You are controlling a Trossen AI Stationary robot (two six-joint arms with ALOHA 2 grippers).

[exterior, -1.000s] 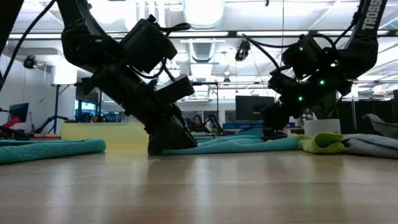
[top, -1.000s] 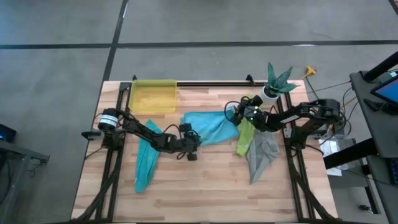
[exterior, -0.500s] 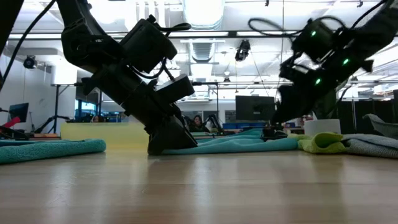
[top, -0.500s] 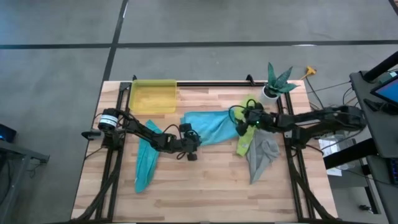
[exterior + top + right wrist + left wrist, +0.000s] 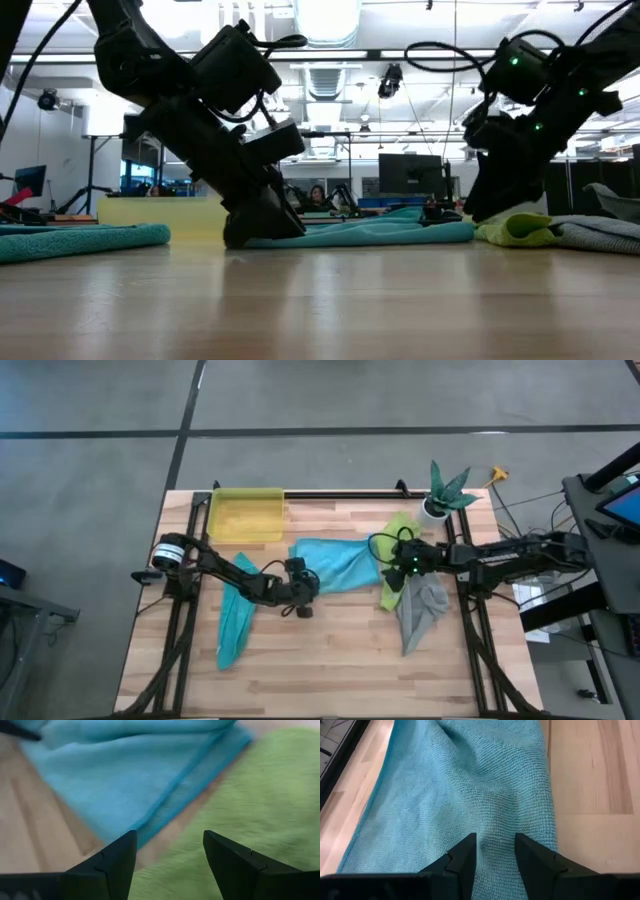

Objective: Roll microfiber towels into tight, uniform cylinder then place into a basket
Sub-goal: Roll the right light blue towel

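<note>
The light blue towel (image 5: 340, 563) lies crumpled flat at the table's middle. My left gripper (image 5: 495, 840) is down on its left end, part open on the cloth. My right gripper (image 5: 170, 837) hovers open just above the lime green towel (image 5: 398, 575), beside the blue towel's right edge (image 5: 190, 775), and touches nothing. The green towel lies partly over the grey towel (image 5: 420, 610) at the right. The teal towel (image 5: 235, 625) lies stretched out at the near left. The yellow basket (image 5: 245, 515) stands at the far left. My left gripper has the light blue towel's left end (image 5: 495, 827) between its two fingers, which slant down from the table's left. Their tips (image 5: 245, 235) reach the table top. Creases in the cloth run in toward the fingers. The towel lies on the table; one layer or several, I cannot tell.
A white plant pot (image 5: 435, 508) stands at the far right, just beyond my right arm. A black rail (image 5: 340, 493) runs along the far edge. Bare wood (image 5: 320, 660) stretches along the near side.
My right gripper has left the blue towel's far right end and swung toward the table's near side, over the lime green towel, rolling and tipping as the arm stretched out low. The towels lie as before.
</note>
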